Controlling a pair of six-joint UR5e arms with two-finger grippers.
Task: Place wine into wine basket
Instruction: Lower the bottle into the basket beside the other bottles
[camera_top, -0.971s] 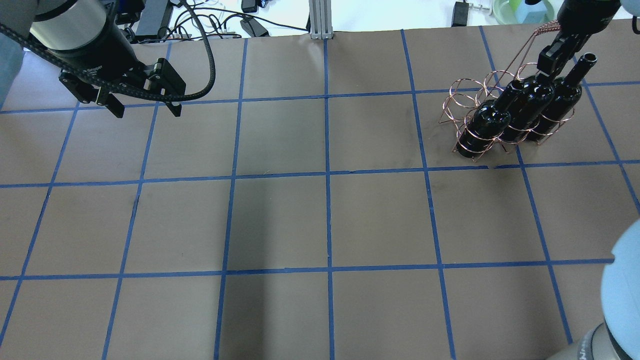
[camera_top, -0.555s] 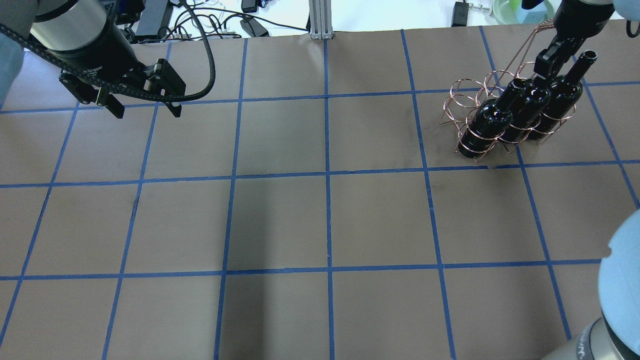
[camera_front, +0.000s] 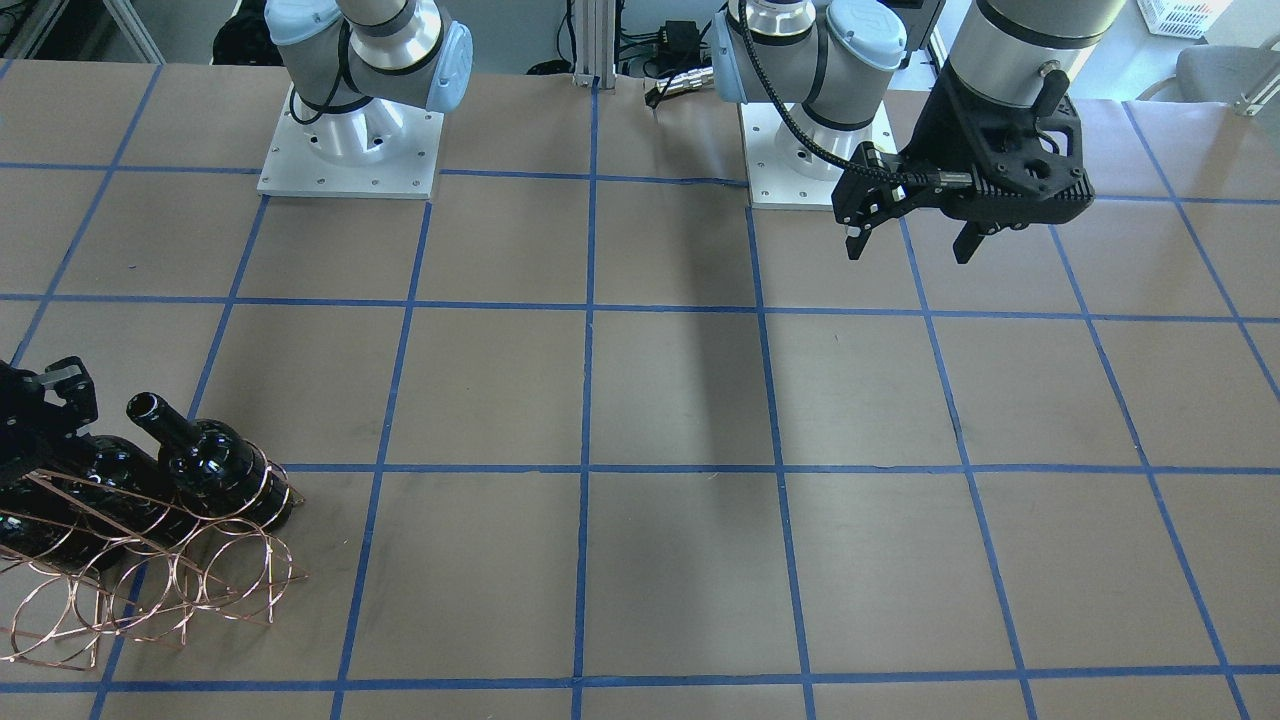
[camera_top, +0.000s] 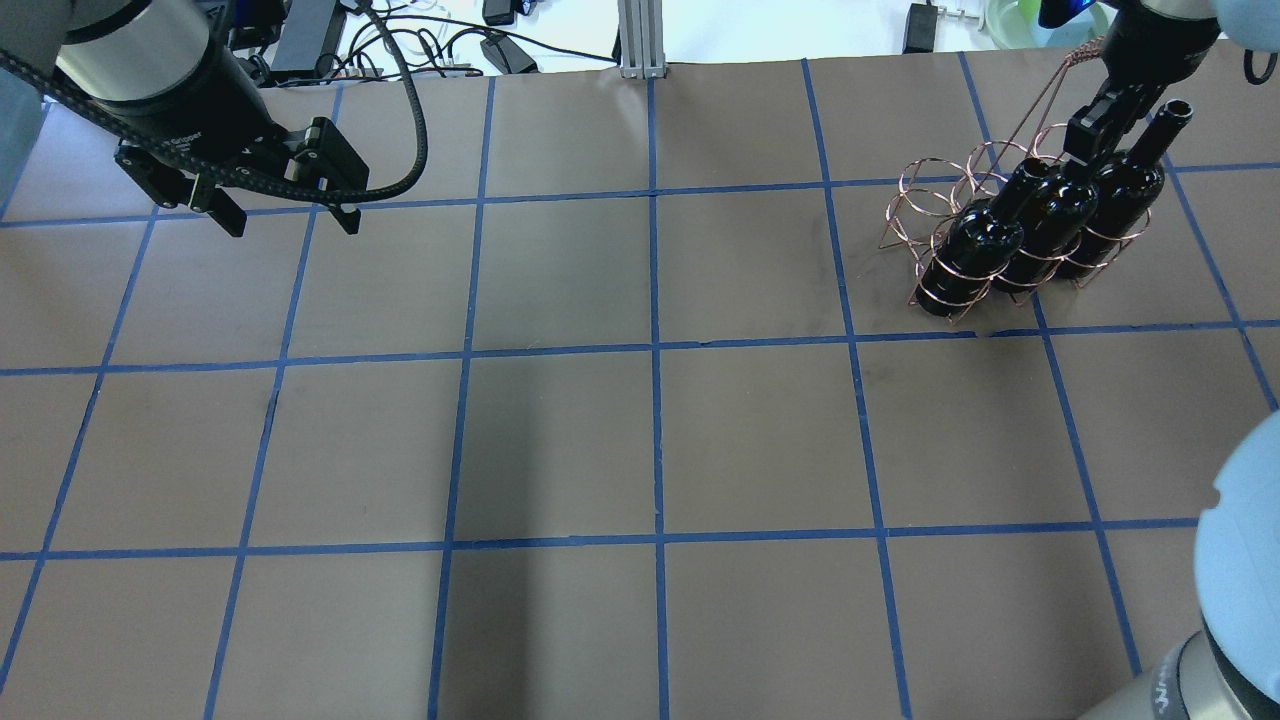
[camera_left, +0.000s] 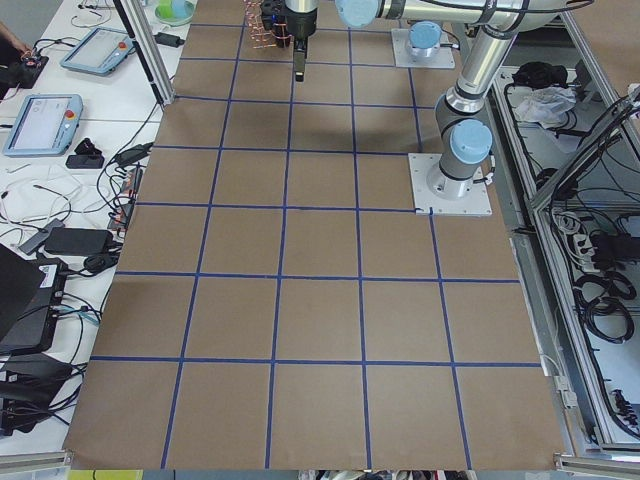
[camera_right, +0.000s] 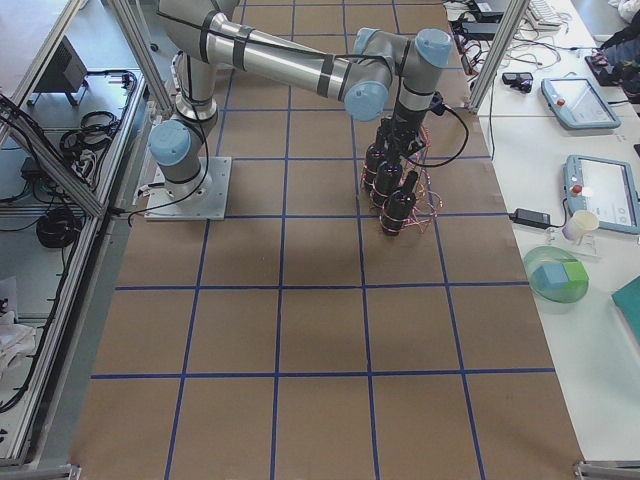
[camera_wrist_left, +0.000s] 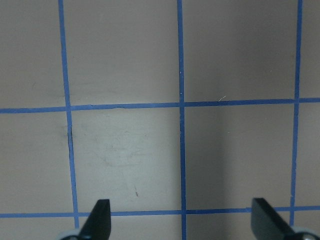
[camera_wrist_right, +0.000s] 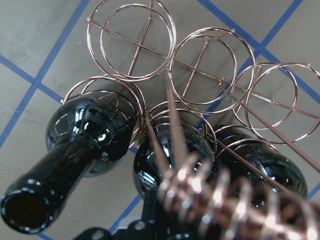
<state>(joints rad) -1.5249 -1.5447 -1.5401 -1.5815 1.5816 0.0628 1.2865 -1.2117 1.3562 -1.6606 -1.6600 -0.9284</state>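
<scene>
Three bottles (camera_top: 975, 250) sit in one wine basket (camera_top: 925, 195) on the desk (camera_top: 650, 450), the wine (camera_top: 1050, 205) midmost. Left pincer (camera_top: 292, 228) gapes empty, unmoved; right pincer (camera_top: 1085, 135) at its neck, grip unclear, has shifted slightly.

I find the wine basket (camera_top: 930, 195) by the far right corner of the counter (camera_top: 650, 440). Three bottles (camera_top: 1045, 215) fill its row on the robot's side; the three loops (camera_wrist_right: 140, 40) toward the far edge stand open. Its handle (camera_wrist_right: 210, 195) slants up over the middle, the right gripper (camera_top: 1080, 135) close beside it. Leftward runs flat counter, the left gripper (camera_top: 290, 215) hanging over its left part
</scene>
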